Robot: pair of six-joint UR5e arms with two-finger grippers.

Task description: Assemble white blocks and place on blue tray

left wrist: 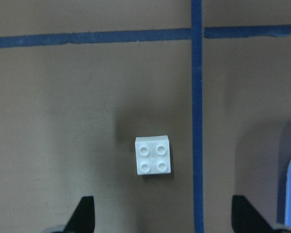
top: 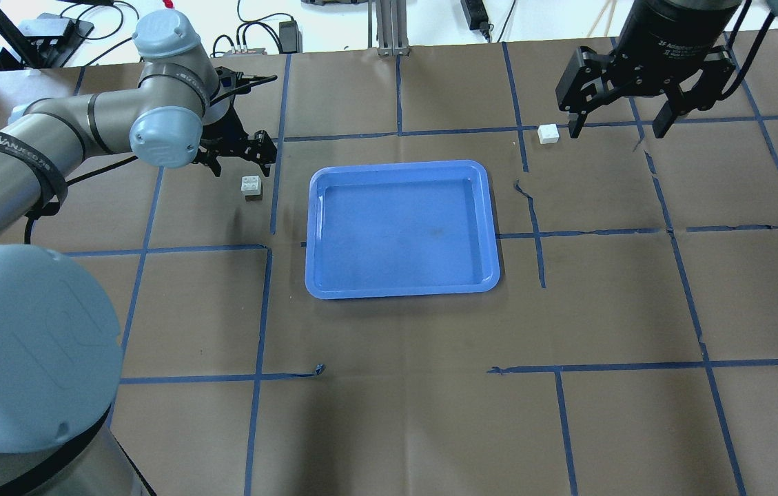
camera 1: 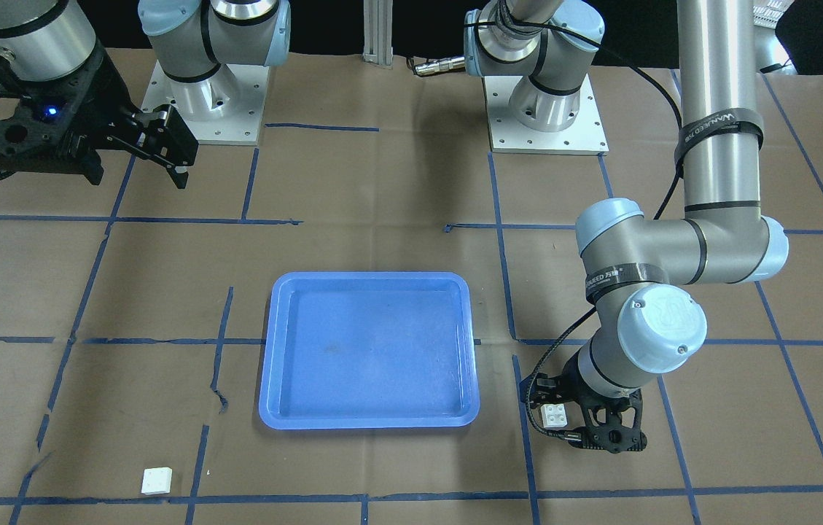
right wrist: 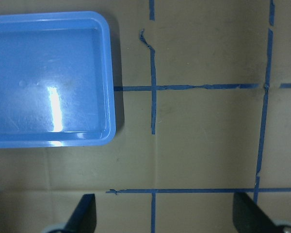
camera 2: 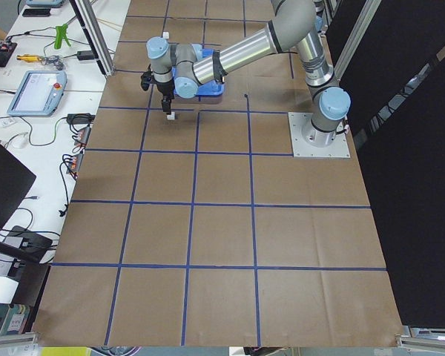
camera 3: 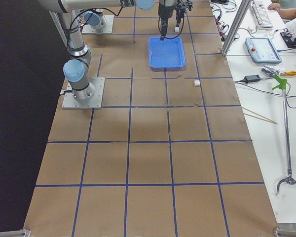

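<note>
Two blocks, one tray, two grippers. Overhead view: left block (top: pixel 251 187) at the tray's (top: pixel 402 227) 10 o'clock, right block (top: pixel 548 133) at its 2 o'clock, both apart from it. Left wrist view: left gripper (left wrist: pixel 165 216) spread, left block at 12 o'clock, untouched. Right gripper (right wrist: pixel 165 216) spread; its wrist view shows the tray at 10 o'clock, while the right block shows in exterior views only

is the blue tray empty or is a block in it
Empty: the tray shows bare blue floor; one white block and the other block sit on the paper outside it.
</note>
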